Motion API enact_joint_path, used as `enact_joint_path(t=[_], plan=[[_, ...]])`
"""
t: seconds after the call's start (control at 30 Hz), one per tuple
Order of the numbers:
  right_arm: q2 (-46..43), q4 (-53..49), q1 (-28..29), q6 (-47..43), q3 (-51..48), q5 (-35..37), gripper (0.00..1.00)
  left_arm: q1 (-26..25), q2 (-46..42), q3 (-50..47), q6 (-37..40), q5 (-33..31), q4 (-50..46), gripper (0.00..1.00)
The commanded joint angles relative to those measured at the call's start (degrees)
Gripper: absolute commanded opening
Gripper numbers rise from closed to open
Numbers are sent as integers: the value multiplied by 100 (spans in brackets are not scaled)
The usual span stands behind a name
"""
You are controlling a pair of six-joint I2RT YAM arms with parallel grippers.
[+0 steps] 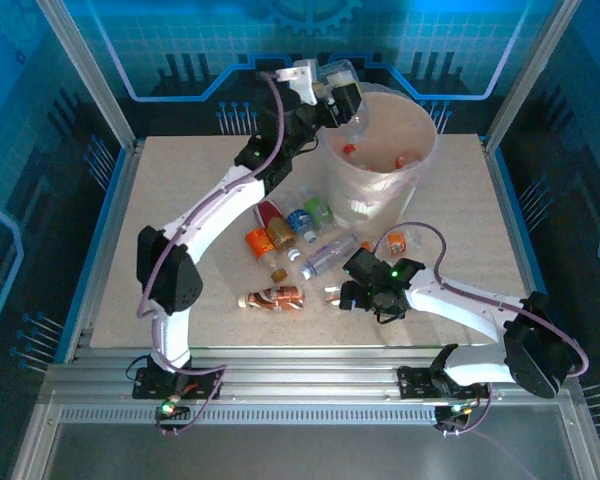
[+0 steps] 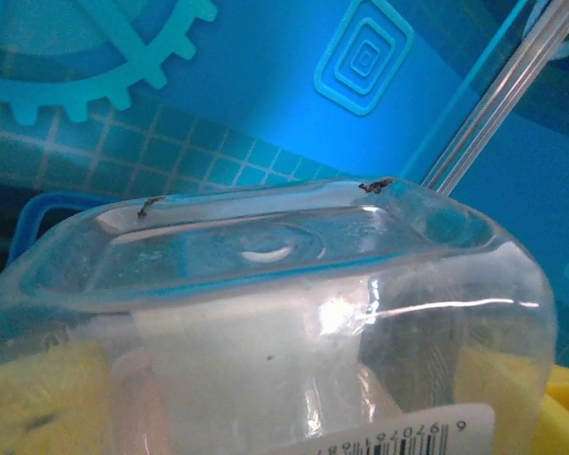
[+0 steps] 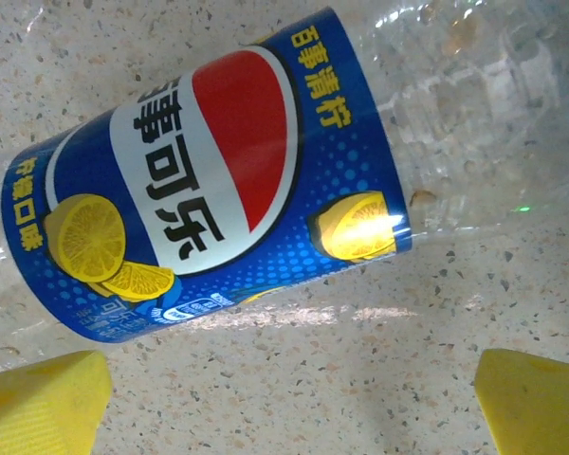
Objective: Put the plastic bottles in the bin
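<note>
Below right gripper (image 3: 284, 408), blue-labelled bottle (image 3: 218, 180) lying flat, axis diagonal

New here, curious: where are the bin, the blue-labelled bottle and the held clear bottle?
bin (image 1: 375, 200), top external view, side wall.
blue-labelled bottle (image 3: 218, 180), right wrist view, label centre.
held clear bottle (image 2: 266, 251), left wrist view, clear body.

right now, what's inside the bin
A red-capped bottle and an orange bottle lie on the bottom of the bin. The left gripper, holding a clear bottle over the rim, covers the far-left part; more may lie there.
</note>
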Motion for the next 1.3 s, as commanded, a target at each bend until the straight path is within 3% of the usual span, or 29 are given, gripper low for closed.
enact_joint_path(t=[0.0, 0.33, 0.77, 0.97, 1.27], plan=[[50, 29, -78, -52, -33, 142, 100, -68, 334, 521, 559, -16, 338, 55], [176, 98, -87, -62, 15, 83, 100, -266, 1097, 1142, 1275, 24, -165, 61], [173, 106, -74, -45, 17, 28, 100, -337, 1689, 1567, 1587, 226, -791, 74], [174, 64, -79, -54, 17, 5, 100, -390, 1854, 1802, 1670, 301, -974, 99], [69, 34, -74, -45, 17, 33, 100, -400, 1722, 2085, 1753, 314, -1077, 99]])
